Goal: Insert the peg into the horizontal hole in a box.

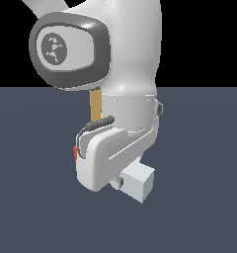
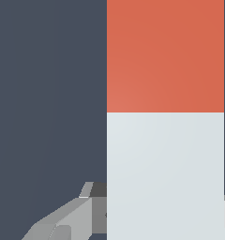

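1. Filling most of the wrist view, the peg (image 2: 165, 140) is lying right under the claw, its long axis running straight away from the camera: pale half near, red third beyond.
2. I am seeing one grey finger (image 2: 63, 220) at the peg's side and only a sliver of grey at the opposite edge, so I judge the gripper (image 2: 165, 225) is straddling the bar; whether it is pinching or merely spread around it I cannot tell.
3. I am finding the exterior view mostly blocked by the arm's white body (image 1: 115, 148).
4. I am reading a thin tan strip (image 1: 96, 105) behind the arm as the box.
5. I am missing the hole entirely, so the peg's alignment with it is unknowable from here.
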`<state>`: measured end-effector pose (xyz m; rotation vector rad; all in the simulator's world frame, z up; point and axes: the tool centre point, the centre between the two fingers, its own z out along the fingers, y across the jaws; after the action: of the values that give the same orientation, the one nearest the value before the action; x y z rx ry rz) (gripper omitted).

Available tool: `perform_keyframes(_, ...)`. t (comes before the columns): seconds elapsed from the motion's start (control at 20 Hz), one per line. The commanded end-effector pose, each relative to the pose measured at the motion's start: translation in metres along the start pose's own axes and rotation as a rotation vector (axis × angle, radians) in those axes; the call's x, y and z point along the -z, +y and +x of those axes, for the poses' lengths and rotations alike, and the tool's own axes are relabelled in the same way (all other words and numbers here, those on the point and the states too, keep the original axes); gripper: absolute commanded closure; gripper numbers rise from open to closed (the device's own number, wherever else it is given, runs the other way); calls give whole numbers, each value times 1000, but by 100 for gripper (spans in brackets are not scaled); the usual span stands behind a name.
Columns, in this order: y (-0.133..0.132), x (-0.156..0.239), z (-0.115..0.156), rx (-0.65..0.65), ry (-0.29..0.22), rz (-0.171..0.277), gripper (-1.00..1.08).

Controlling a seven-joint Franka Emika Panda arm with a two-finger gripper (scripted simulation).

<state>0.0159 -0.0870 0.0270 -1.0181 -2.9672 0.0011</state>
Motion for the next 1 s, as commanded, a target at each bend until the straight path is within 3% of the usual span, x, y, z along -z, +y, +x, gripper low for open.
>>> perform_keyframes(0.0, 5, 4, 9, -42, -3, -2, 108)
perform_keyframes(0.95, 58, 27, 90, -425, -3, -3, 108)
